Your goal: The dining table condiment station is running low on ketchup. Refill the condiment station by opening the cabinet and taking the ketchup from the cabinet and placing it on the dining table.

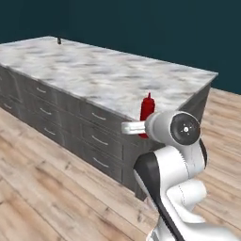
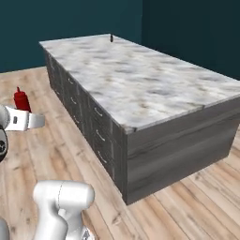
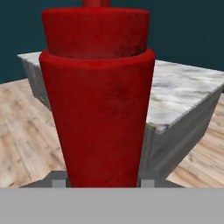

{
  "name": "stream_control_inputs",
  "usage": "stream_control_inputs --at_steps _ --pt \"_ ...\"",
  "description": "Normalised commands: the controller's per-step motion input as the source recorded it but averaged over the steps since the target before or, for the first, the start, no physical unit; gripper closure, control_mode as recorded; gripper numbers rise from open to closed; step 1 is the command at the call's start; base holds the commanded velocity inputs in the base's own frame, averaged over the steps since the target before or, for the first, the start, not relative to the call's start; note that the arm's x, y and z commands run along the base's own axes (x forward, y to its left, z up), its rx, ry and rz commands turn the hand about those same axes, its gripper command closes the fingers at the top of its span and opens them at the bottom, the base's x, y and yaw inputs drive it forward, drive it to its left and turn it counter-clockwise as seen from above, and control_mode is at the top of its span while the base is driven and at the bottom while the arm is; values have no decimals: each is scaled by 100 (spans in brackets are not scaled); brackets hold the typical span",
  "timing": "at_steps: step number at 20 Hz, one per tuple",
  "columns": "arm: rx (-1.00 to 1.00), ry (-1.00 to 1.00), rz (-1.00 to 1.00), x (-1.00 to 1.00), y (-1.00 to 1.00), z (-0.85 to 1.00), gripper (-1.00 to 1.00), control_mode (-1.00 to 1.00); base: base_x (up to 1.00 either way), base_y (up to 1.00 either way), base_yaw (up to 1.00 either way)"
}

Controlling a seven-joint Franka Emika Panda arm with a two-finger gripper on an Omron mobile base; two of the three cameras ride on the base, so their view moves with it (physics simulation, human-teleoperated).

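The ketchup [image 3: 98, 100], a red squeeze bottle, stands upright and very close in the hand view, with its nozzle cut off at the top. My gripper [image 3: 103, 182] is shut on its lower body, and a grey fingertip shows on each side. From the left base view the ketchup [image 1: 147, 109] rises above my gripper [image 1: 143, 128], in the air just in front of the counter's near corner. In the right base view the ketchup [image 2: 20, 100] sits over my gripper [image 2: 21, 113] at the far left, above the floor. The cabinet and the dining table are out of view.
A long marble counter [image 1: 94, 70] with grey drawers [image 1: 96, 140] stands ahead; in the right base view the marble counter [image 2: 140, 75] lies to my right. A small dark object [image 1: 59, 41] sits at its far corner. Wood floor [image 1: 42, 188] surrounds it, and teal walls stand behind.
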Motion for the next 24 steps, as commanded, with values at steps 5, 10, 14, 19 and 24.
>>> stream_control_inputs --at_steps 5,10,14,19,24 --pt "0 0 0 0 0 0 100 100 62 -88 -44" --pt "0 0 0 0 0 0 100 100 67 -100 -28" --pt "0 0 0 0 0 0 100 100 82 -100 -21" --pt "0 0 0 0 0 0 100 100 100 -100 -12" --pt "0 0 0 0 0 0 100 100 100 -100 -10"
